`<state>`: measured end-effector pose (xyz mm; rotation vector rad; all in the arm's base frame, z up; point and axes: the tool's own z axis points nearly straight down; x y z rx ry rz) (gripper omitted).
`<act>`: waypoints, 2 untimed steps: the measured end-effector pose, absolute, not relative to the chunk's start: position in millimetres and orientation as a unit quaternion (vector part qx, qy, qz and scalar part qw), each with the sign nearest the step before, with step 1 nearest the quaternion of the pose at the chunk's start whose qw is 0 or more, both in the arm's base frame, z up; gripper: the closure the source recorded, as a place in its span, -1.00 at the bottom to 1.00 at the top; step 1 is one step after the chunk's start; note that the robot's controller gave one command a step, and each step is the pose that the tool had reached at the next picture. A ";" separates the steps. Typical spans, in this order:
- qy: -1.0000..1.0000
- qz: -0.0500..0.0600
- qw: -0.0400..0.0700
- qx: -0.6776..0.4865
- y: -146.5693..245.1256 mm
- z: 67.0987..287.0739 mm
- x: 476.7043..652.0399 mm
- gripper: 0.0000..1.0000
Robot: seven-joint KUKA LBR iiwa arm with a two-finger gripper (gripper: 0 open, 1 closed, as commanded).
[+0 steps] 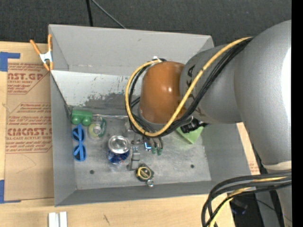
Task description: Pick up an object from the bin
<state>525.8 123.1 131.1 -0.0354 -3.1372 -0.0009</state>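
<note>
Nearest the front wall lies a small round black-and-yellow tape-measure-like thing (144, 172), loose on the floor of the grey metal bin (124, 45). Just behind it, a clear jar with a silver metal lid and blue contents. That's the piece closest to me, just left of where I'm reaching down, so I reckon it's my likeliest pick.

My jaws sit low over the floor beside the jar, tucked under my own wrist, so I cannot tell if they're apart or together. Nothing visibly gripped.

Off left, well apart, a blue plastic goggle-shaped piece (79, 144), then a clear round thing (98, 126) and a green plastic piece (81, 117), all settled at the foot of the sloping wall. To my right, a pale green block (190, 134), half hidden. Above, my orange wrist cover (161, 96), cables looped slack around it.
</note>
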 end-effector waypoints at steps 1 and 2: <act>-0.995 0.001 0.002 -0.104 116.9 68.4 526.2 -1.00; -0.998 -0.002 0.001 -0.056 210.1 69.5 498.5 -1.00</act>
